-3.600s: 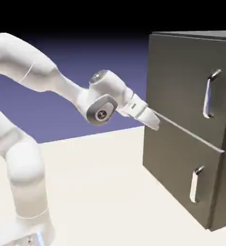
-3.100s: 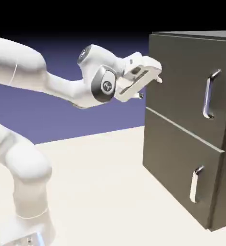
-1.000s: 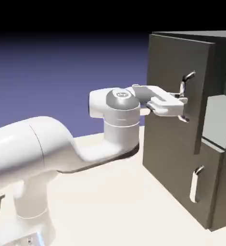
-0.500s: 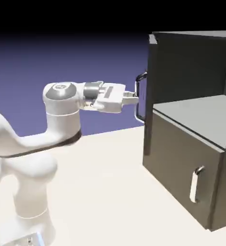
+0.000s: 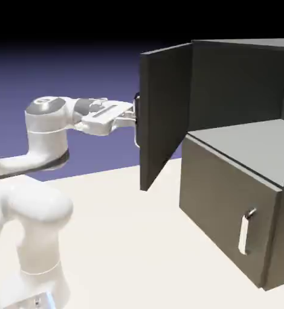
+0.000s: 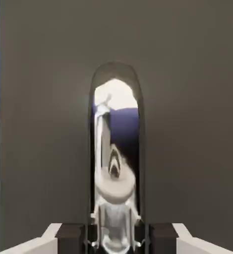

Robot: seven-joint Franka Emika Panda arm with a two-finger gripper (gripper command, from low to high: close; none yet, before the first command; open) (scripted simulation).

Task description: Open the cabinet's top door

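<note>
Exterior view vs half a second back: arm [image 5: 45, 130] has shifted toward the left edge, wrist now at upper left. End effector [image 5: 131, 116] is clamped on the long silver handle [image 5: 137, 121], upper middle; hand view shows the fingertips [image 6: 69, 238] closed on either side of the bar, bottom center. Top door [image 5: 164, 114] has swung further out: edge-on then, now its dark inner face shows, upper middle, between the gripping hand and the cabinet opening. Pale, smooth table [image 5: 120, 241] across the bottom. Cabinet [image 5: 238, 45] fills the right side: boxy, dark grey, top compartment exposed above a flat, lighter grey shelf [image 5: 247, 145]. Lower door [image 5: 220, 193] is closed, lower right, flat panel with a short silver bar handle [image 5: 244, 232]. Hand view: polished bar mirrors the white arm.
</note>
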